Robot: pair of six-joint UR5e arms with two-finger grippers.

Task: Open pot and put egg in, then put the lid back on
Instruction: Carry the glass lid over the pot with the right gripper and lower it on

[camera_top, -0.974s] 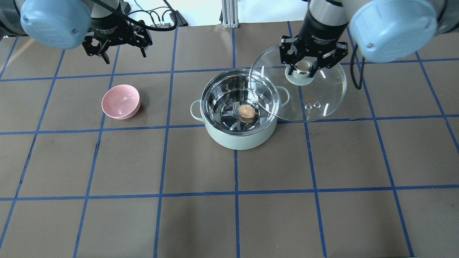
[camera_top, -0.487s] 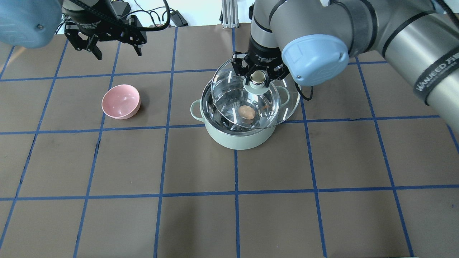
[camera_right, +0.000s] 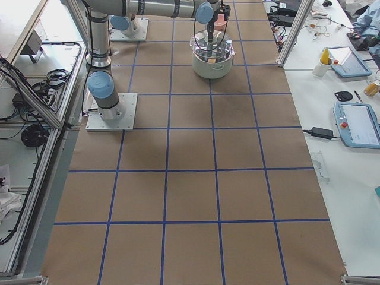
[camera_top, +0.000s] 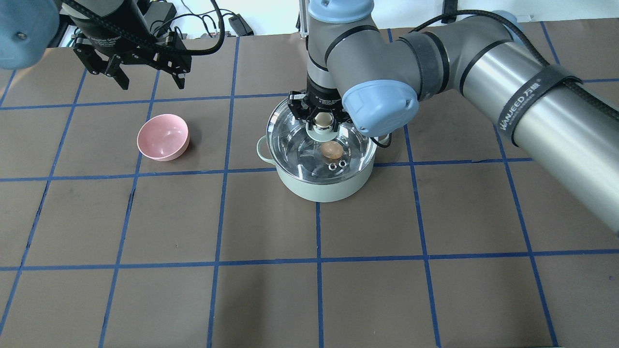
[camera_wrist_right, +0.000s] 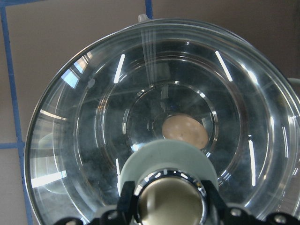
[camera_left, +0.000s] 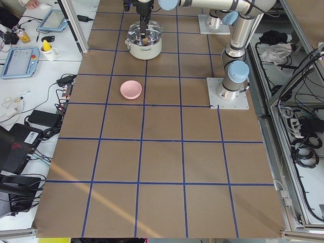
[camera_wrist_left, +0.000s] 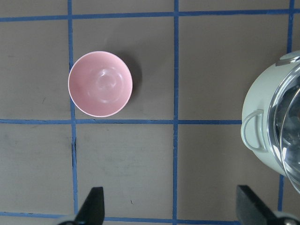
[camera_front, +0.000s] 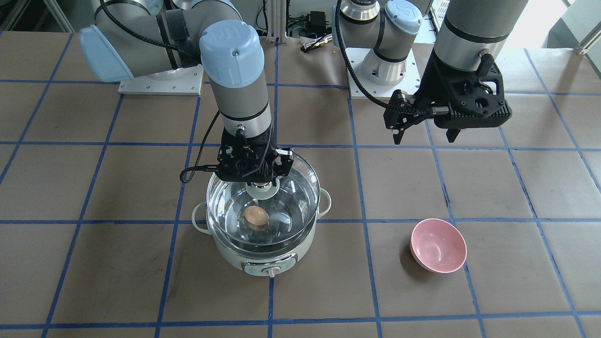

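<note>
One lid being centred over pot

The lid is being gripped by its knob in the right gripper, directly above the pot holding the egg. Possibly the rim is not yet being touched. The left gripper is being held wide, well aside.

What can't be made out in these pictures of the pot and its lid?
- Whether the lid rests on the rim of the pot: glass glare in the front-facing view.
- The pot's handle on the overhead view's right: mostly behind the right arm.
- The egg: too small in both side views.
- The right gripper: cut off behind the fingertips at the right wrist view's bottom edge.
</note>
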